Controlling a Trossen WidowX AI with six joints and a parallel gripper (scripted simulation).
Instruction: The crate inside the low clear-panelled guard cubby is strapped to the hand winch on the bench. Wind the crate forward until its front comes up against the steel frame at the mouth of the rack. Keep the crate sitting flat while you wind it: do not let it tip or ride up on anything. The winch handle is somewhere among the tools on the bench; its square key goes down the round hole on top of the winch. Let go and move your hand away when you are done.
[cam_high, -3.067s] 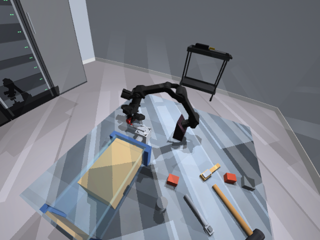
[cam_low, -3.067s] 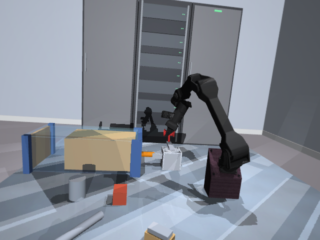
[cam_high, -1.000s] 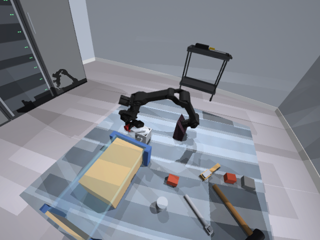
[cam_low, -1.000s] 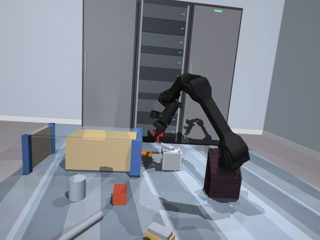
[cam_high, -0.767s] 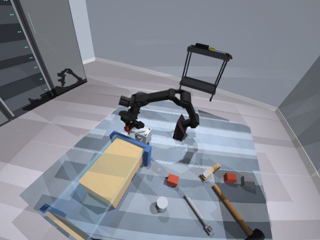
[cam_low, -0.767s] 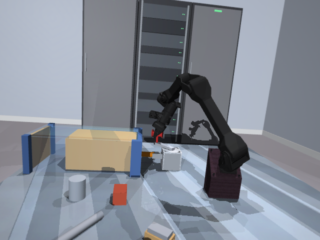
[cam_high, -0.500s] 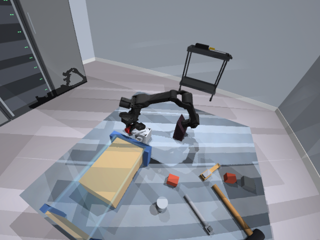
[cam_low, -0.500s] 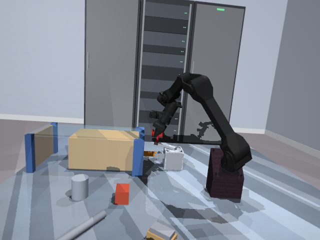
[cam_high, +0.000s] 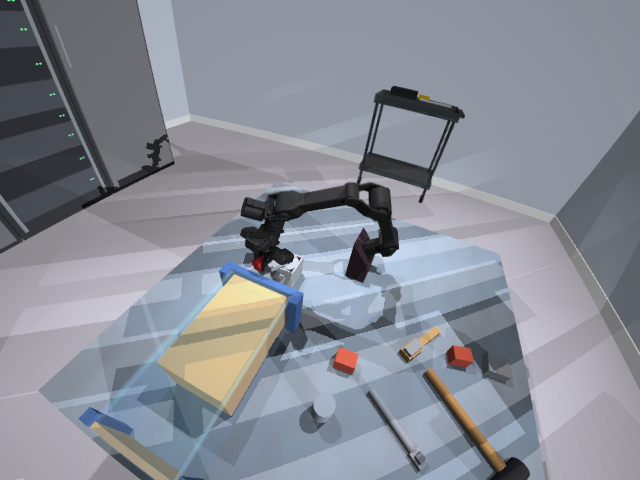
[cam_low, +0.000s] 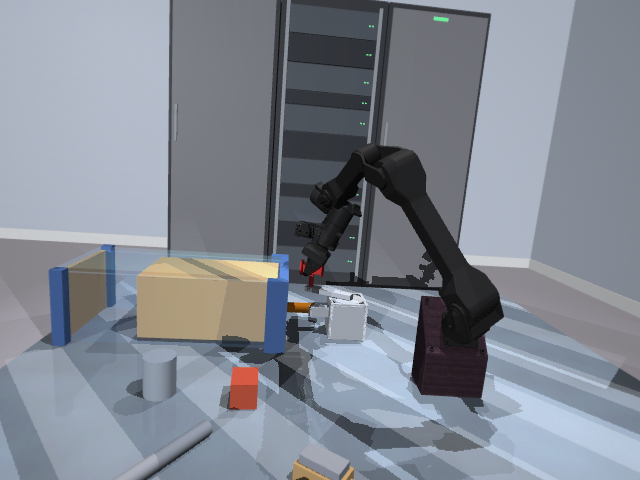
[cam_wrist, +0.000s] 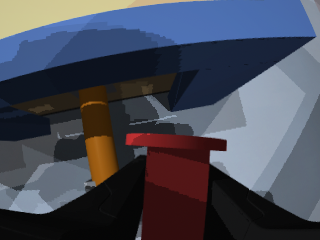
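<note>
Hammer (cam_high: 483, 432) head cut off

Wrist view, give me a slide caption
Gripper clamps the red winch handle before the blue frame and orange strap.

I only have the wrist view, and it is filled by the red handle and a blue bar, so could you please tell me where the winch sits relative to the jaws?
Observer: The white winch sits just below and beside the jaws, on the bench between the blue frame and the arm's base. The red handle is gripped above the winch's frame-side edge.
Operator: Thank you. Is the crate's front at the frame?
Observer: In the exterior view the crate meets the frame's post, with no gap that I can see.
Operator: Is it sitting flat?
Observer: Its bottom edge looks level on the bench, as far as I can tell.
</note>
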